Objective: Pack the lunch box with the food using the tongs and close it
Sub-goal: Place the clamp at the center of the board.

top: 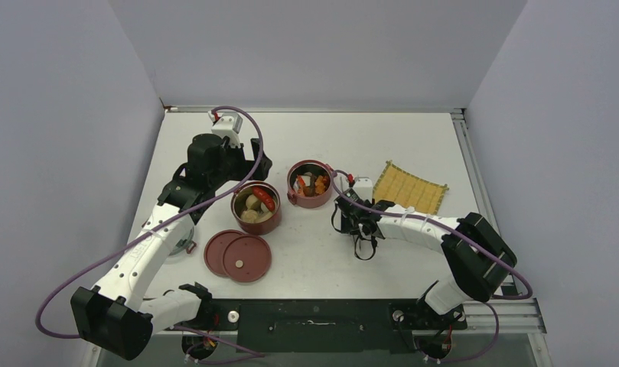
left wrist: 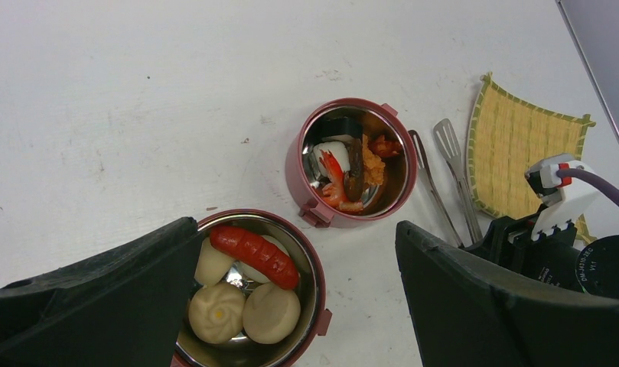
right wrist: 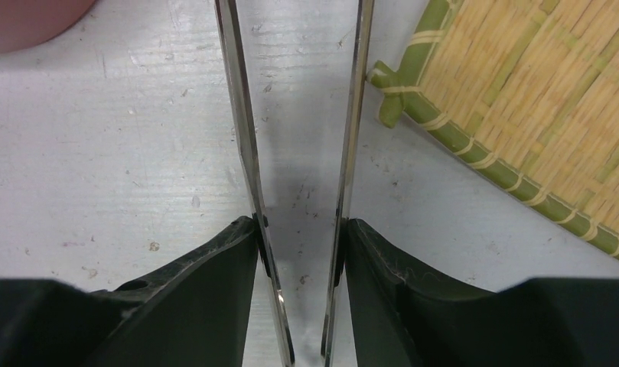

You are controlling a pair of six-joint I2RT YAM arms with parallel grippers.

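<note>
Between the far bowl (top: 310, 202) and the yellow mat (top: 411, 188) we see the tongs (left wrist: 447, 139) on the table, half spread, gripping nothing, and the right gripper (right wrist: 300, 229) presses on both arms. Packing seems done: the near bowl (top: 264, 226) holds buns (left wrist: 216, 312) and a sausage (left wrist: 254, 255), the far bowl shrimp (left wrist: 333, 172) and orange bits (left wrist: 373, 170). Stacking and the lids (top: 247, 258) remain. The left gripper (left wrist: 297, 223) hangs wide apart.

on the worktop (top: 367, 138) we find one lunch box bowl (top: 255, 207) holding food (left wrist: 254, 255) at the near left, the other bowl (top: 310, 183) behind it to the right, two lids (top: 239, 255) before the first, and the tongs (left wrist: 447, 140) between the farther bowl and the mat (top: 410, 187).
</note>
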